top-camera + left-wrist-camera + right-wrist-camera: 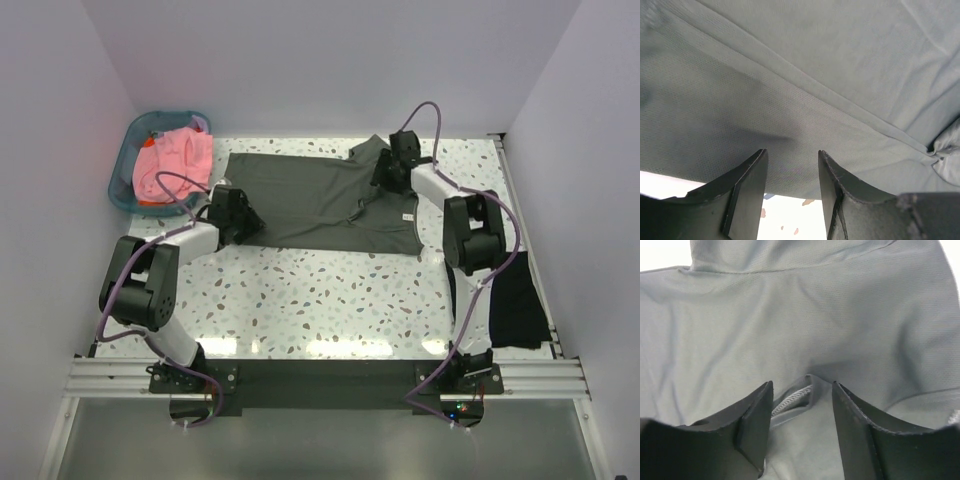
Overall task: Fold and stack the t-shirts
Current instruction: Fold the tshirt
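Note:
A dark olive-grey t-shirt lies spread flat across the back of the table. My left gripper is at the shirt's near left edge. In the left wrist view its gripper is open, with the shirt's near edge between the fingers. My right gripper is over the shirt's far right part, by a sleeve. In the right wrist view its gripper is open, and a raised fold with a ribbed seam sits between the jaws. A black t-shirt lies folded at the right edge. A salmon-pink t-shirt lies bunched in the basket.
A teal plastic basket stands at the back left corner. White walls close in the table on the left, back and right. The speckled tabletop shows in front of the olive shirt.

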